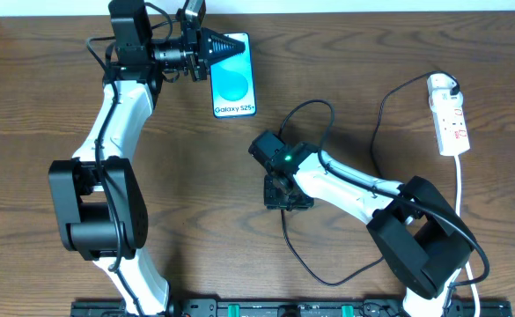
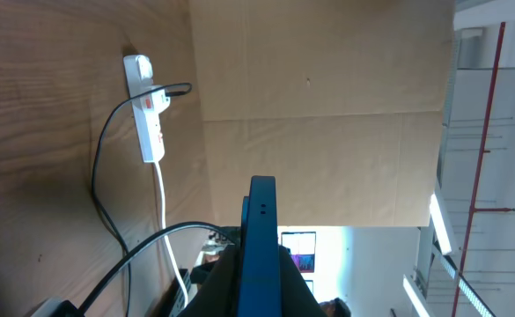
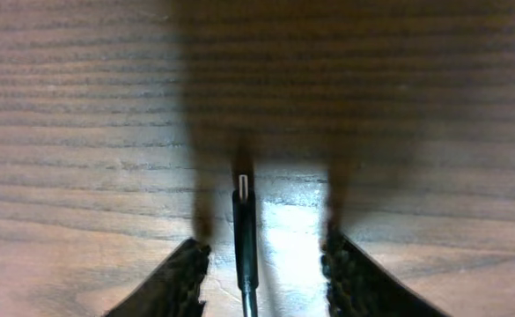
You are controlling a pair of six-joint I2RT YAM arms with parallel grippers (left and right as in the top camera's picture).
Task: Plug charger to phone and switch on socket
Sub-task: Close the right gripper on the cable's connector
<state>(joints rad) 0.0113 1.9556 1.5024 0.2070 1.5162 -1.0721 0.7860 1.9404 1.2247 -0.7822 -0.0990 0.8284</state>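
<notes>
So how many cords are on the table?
2. A black charger cable loops from the power strip toward the centre; the strip's white cord runs down the right side. No others show.

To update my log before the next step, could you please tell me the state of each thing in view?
phone: screen lit, nothing plugged in, clamped at one end.
left pincer: shut on the phone.
charger: small tip loose, not in the phone; black plug in the socket.
socket: charger plugged in; switch position cannot be told.
right pincer: open, straddling the charger tip.
</notes>
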